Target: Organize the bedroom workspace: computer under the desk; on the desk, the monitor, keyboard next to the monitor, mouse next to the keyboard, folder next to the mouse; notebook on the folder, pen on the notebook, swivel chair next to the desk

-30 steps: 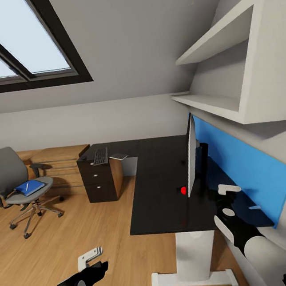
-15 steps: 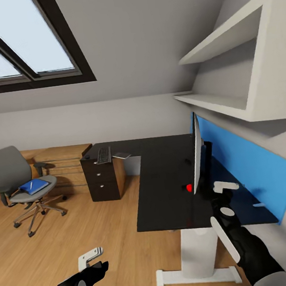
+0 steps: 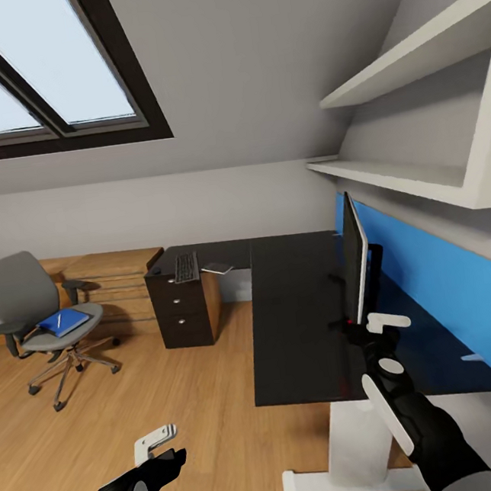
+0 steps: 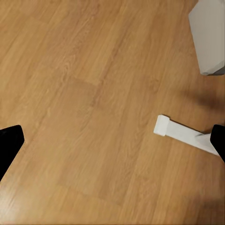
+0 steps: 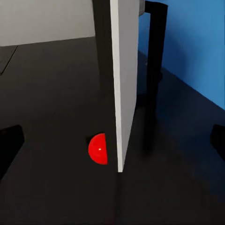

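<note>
Two hands apart-fingered: right hand (image 3: 381, 345) reaches over desk (image 3: 301, 323) beside monitor (image 3: 355, 259); left hand (image 3: 156, 443) low over floor (image 3: 179, 392).

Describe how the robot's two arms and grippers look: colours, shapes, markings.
In the head view, the left gripper has black fingers and a pale grey-white, flat angular bracket on a glossy black wrist carrying a grey strip. The right gripper has similar black fingers and a white bracket, a black wrist with a round white disc and a long white panel, then a pale grey forearm. No cables or lettering are visible.
</note>
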Available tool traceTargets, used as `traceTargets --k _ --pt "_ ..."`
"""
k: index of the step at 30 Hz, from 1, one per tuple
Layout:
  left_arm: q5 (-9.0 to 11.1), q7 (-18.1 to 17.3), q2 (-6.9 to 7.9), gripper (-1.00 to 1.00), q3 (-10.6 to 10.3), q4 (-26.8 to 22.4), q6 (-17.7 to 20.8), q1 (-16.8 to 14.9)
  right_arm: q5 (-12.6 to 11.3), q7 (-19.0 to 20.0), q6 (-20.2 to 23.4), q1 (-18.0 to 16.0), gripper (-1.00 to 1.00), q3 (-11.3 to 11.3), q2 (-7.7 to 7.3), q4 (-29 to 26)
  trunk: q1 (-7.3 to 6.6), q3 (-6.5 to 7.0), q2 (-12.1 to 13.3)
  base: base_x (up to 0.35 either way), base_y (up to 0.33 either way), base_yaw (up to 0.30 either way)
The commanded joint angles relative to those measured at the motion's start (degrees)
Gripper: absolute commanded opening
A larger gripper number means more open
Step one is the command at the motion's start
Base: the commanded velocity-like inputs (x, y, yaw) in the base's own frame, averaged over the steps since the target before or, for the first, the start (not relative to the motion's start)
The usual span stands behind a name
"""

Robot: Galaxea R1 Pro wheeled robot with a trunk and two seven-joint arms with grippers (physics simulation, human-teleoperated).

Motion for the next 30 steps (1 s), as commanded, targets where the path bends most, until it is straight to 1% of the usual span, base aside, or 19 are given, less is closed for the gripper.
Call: traceTargets --k 1,6,11,14,16,17,18,20,25,30 --pt "0.6 0.4 -0.04 1.0 0.1 -0.1 0.2 0.0 -0.3 -0.5 0.2 0.0 1.0 0.2 -0.08 -0.1 0.01 -0.08 -0.1 0.031 0.019 0.0" --pt "0.6 0.4 -0.04 1.0 0.1 -0.1 0.2 0.0 -0.2 -0.5 0.0 0.1 1.0 0.2 -0.1 -0.1 0.01 -0.08 -0.1 0.061 0.007 0.0" --pt "0.6 0.4 -0.04 1.0 0.0 -0.1 0.2 0.0 0.0 -0.5 -0.1 0.1 1.0 0.1 -0.2 0.0 0.01 -0.08 -0.1 0.238 0.002 0.0" --pt "0.6 0.4 -0.04 1.0 0.1 -0.1 0.3 0.0 0.1 -0.5 -0.4 0.1 1.0 0.1 -0.24 0.2 0.01 -0.08 -0.1 0.114 0.0 0.0" --pt "0.6 0.4 -0.04 1.0 0.1 -0.1 0.3 0.0 0.2 -0.5 -1.1 0.1 1.0 0.1 -0.25 0.3 0.01 -0.08 -0.1 0.057 0.0 0.0" --pt "0.6 0.4 -0.04 1.0 0.1 -0.1 0.3 0.0 0.3 -0.5 -2.2 0.1 1.0 0.1 -0.25 0.4 0.01 -0.08 -0.1 0.119 0.0 0.0" --pt "0.6 0.4 -0.04 1.0 0.0 -0.1 0.3 0.0 0.7 -0.5 -4.1 0.1 1.0 0.1 -0.25 0.7 0.01 -0.08 -0.1 0.218 0.0 0.0" --pt "0.6 0.4 -0.04 1.0 0.0 -0.1 0.2 0.0 1.4 -0.6 -6.2 0.1 1.0 0.1 -0.27 1.5 0.01 -0.08 -0.1 0.229 0.0 0.0" --pt "0.6 0.4 -0.04 1.0 0.0 -0.1 0.2 0.0 1.8 -0.6 -7.2 0.1 1.0 0.0 -0.34 2.1 0.01 -0.08 -0.1 0.116 -0.027 0.0" --pt "0.6 0.4 -0.04 1.0 -0.1 -0.1 0.2 0.0 1.9 -0.6 -7.3 0.1 1.0 -0.1 -0.4 2.1 0.01 -0.08 -0.1 0.197 -0.162 0.0"
